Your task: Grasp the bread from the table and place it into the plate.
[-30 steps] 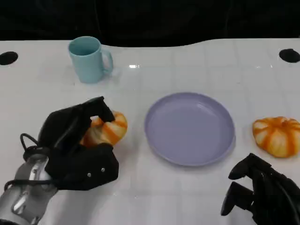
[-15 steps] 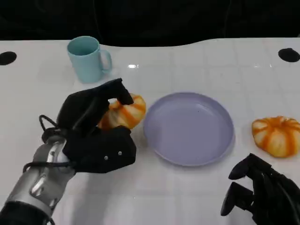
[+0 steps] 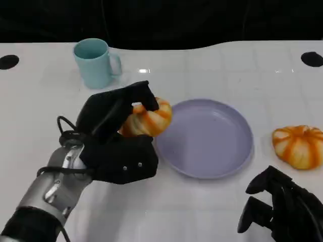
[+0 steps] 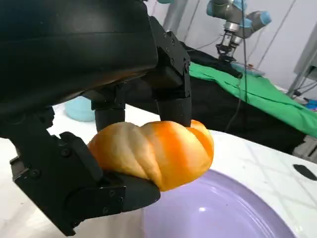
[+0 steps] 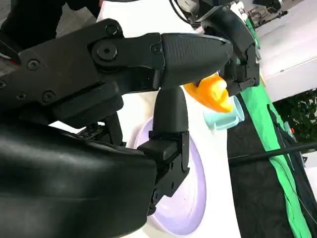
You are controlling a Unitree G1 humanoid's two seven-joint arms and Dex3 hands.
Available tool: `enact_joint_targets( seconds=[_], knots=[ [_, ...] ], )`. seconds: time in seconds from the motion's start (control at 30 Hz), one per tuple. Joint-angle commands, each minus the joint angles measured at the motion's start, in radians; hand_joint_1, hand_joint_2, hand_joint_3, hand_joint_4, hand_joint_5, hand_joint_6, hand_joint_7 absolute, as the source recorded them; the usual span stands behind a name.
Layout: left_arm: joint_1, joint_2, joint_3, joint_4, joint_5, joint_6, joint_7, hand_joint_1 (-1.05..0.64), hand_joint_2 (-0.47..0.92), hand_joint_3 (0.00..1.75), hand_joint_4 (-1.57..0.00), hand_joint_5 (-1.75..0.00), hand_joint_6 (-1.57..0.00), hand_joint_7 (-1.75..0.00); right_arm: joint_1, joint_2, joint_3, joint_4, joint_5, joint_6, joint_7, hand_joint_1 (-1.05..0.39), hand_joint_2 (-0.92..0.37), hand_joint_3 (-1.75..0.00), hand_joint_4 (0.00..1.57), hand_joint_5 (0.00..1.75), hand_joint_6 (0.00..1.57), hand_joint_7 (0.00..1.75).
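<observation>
Inside a robotics lab, at a glossy white test table [image 3: 202, 212].
Beyond the table edge, a black drape [image 4: 237, 116] under a green cloth [image 4: 257, 91], and a separate grey-and-blue robot arm [image 4: 237, 20] mounted in the background among hanging cables; round black holes [image 3: 312, 59] set into the tabletop.

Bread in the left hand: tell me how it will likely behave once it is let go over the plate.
The bread looks rounded and lobed, so it may rock or roll slightly on the plate. It probably is light, since the left hand holds it aloft between its fingers. Its glossy surface could be somewhat slippery.
</observation>
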Motion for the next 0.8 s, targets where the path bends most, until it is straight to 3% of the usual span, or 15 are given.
enact_joint_targets(
  seconds=[0.03,0.17,0.37,0.8],
  knots=[
    [-0.028,0.006,0.000,0.018,0.002,-0.017,0.005,-0.11,0.37,1.39,-0.89,-1.75,-0.72,-1.75,0.003,-0.009,-0.008,-0.007,0.013,0.006,0.001,-0.52,-0.92,-0.44,0.61,1.75,0.42,1.64],
    [-0.029,0.005,0.001,0.021,0.003,-0.021,0.005,-0.11,0.36,1.40,-0.89,-1.75,-0.72,-1.75,0.003,-0.009,-0.008,-0.007,0.013,0.006,0.001,-0.52,-0.92,-0.44,0.60,1.75,0.42,1.64],
    [-0.143,-0.074,-0.055,0.163,0.025,-0.095,0.036,-0.14,0.38,1.36,-0.92,-1.75,-0.72,-1.75,0.008,-0.004,-0.006,-0.002,0.010,-0.008,0.003,-0.51,-0.92,-0.44,0.61,1.75,0.43,1.65],
    [-0.235,-0.123,-0.110,0.299,0.084,-0.135,0.093,-0.14,0.42,1.30,-0.90,-1.75,-0.68,-1.75,0.014,-0.002,0.000,-0.004,0.004,-0.015,0.003,-0.51,-0.92,-0.43,0.61,1.75,0.44,1.62]
  ],
)
